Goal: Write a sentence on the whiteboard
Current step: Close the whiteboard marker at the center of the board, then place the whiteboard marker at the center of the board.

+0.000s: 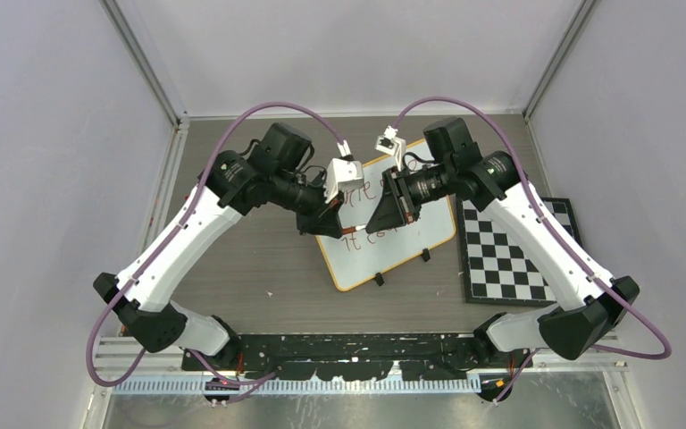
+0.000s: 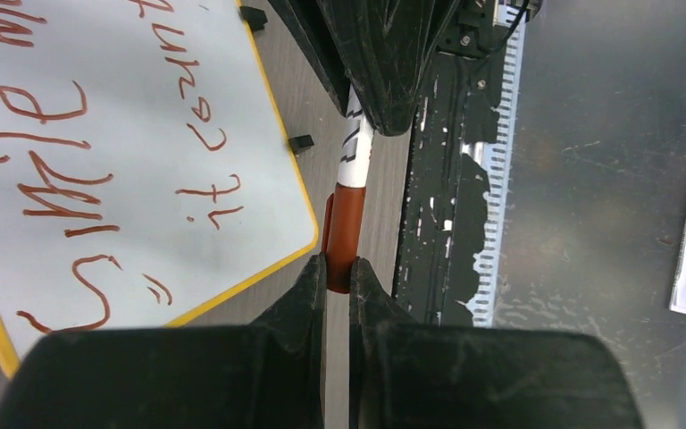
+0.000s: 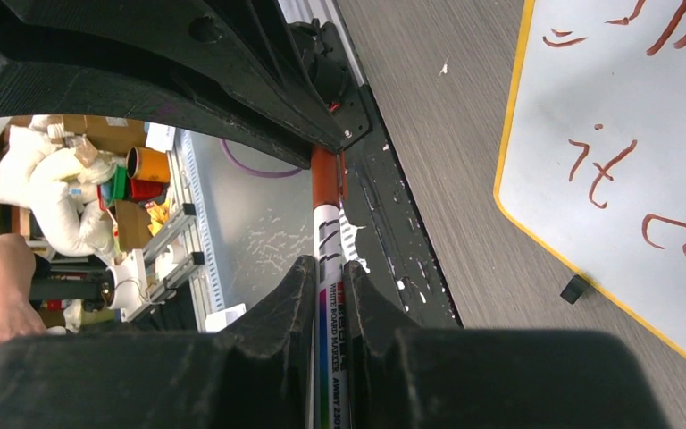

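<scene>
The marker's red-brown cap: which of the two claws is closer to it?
Left. The left gripper is clamped right on the red-brown cap; the right gripper grips the white barrel, further along the same marker.

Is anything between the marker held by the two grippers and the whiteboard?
No. The red-brown cap sits on the marker's end. The left gripper is shut on that cap and the right gripper grips the white body. Nothing else visible stands before the whiteboard.
</scene>
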